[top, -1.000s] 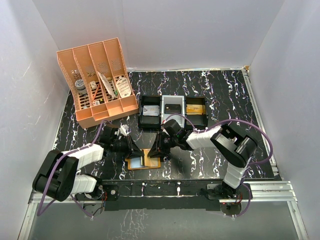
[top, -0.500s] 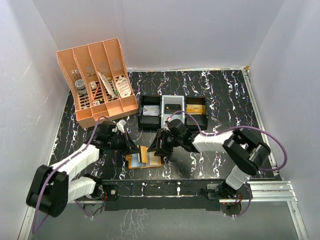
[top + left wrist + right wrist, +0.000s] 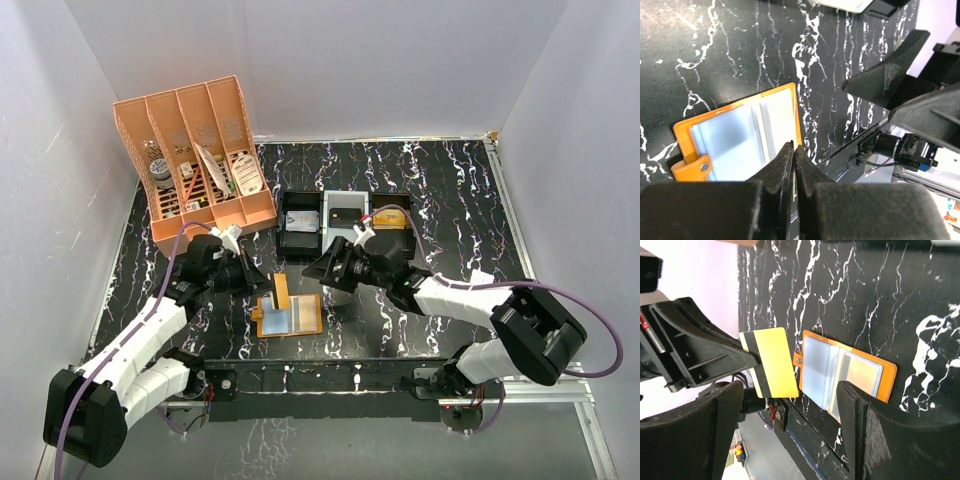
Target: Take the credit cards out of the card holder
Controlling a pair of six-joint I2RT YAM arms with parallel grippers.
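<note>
The left gripper [image 3: 794,150] is pinched tight on a yellow card [image 3: 769,362], black stripe along one long side, face turned to the right gripper [image 3: 322,274], whose jaws gape wide and hold nothing. From above the card shows as a thin strip running near to far. Below it the holder [image 3: 290,320] lies open on the table [image 3: 450,200], long axis left to right, tab leftward

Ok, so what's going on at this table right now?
The left gripper is shut on a yellow credit card with a black stripe, held clear above the card holder. The holder lies open on the table. The right gripper is open and empty, hovering nearby. Whether more cards sit in the sleeves is unclear.
</note>
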